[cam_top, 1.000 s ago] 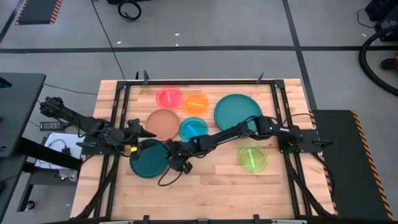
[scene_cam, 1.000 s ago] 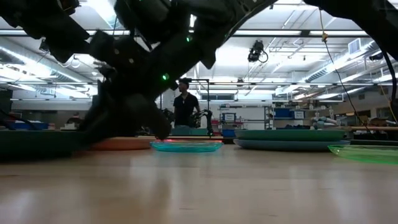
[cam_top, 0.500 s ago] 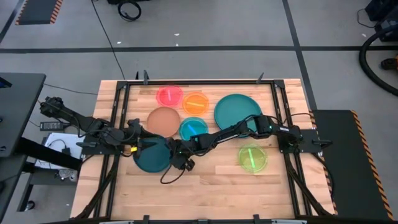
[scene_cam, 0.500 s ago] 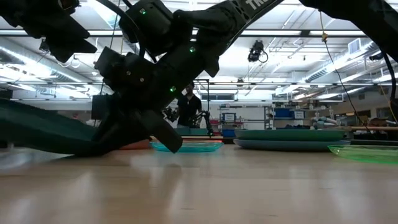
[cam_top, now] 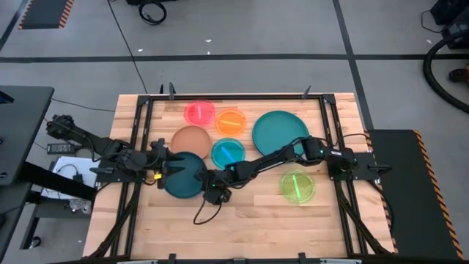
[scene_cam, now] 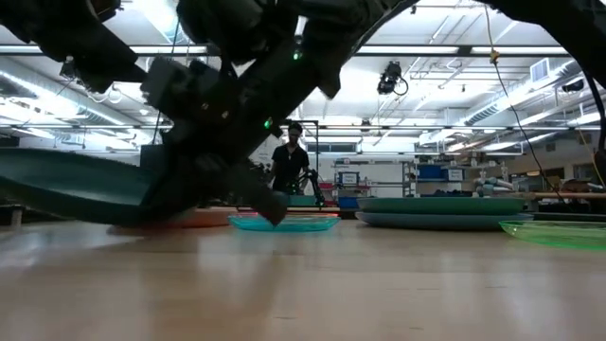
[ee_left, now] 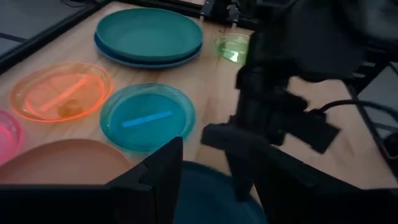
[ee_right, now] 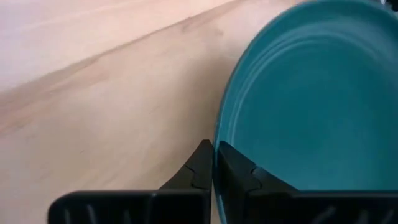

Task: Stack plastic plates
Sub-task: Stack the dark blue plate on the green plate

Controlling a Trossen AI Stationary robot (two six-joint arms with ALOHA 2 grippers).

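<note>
One dark teal plate (cam_top: 185,174) rim pinched in right pincer (cam_top: 207,180); tilted.

Worktop (cam_top: 242,220): pale wood planks, grain visible, low sheen. Dark teal plate (ee_right: 311,99): smooth opaque plastic, soft gloss, faint rings. Cyan plate (ee_left: 148,117) and orange plate (ee_left: 59,92): translucent glossy plastic. Tan plate (cam_top: 189,139): matt. Fingers (ee_right: 233,171): matt black plastic.
</note>
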